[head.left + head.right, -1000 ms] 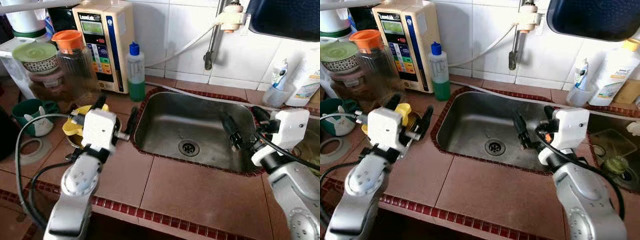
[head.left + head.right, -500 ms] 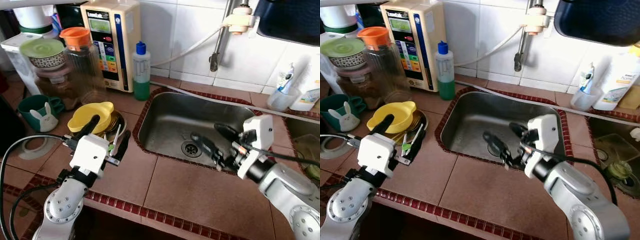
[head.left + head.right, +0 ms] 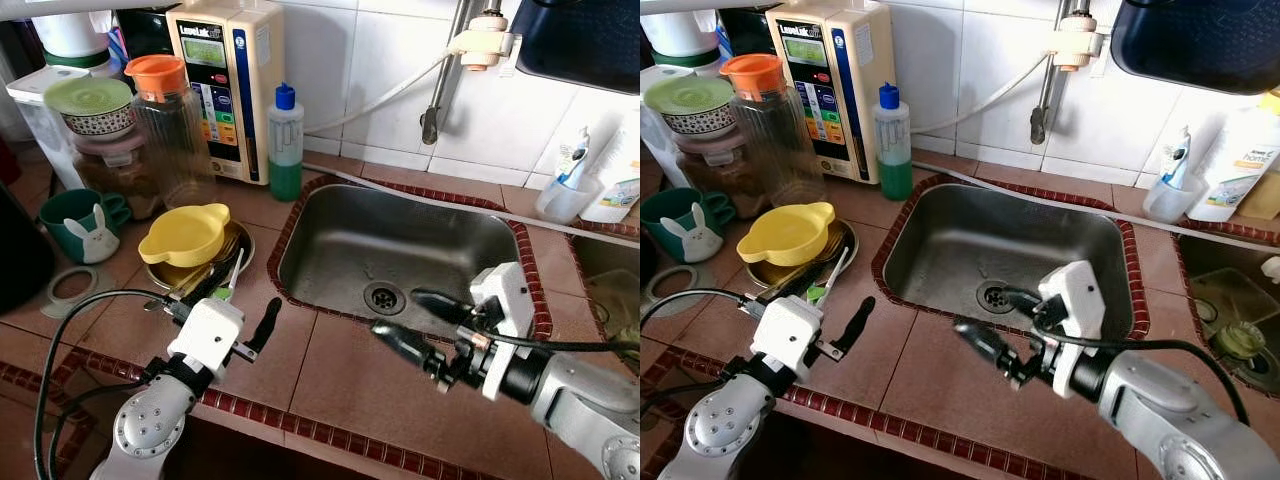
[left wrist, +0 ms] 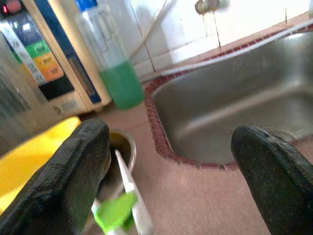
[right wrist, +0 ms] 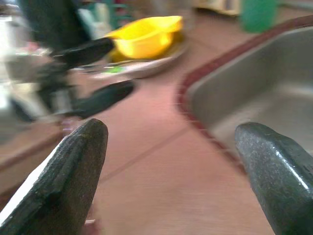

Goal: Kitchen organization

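With both end effectors wide open and empty, left [image 3: 243, 310] at the front worktop edge, right [image 3: 418, 322] before the steel sink [image 3: 330, 245], I'd approach the yellow plastic bowl [image 3: 184, 234] on its metal dish [image 3: 762, 271] at the worktop's left slowly.

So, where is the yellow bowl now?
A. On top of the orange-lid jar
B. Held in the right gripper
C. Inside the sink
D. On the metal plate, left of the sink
D: the yellow bowl sits on the metal plate on the counter, left of the sink; both grippers are open and hold nothing.
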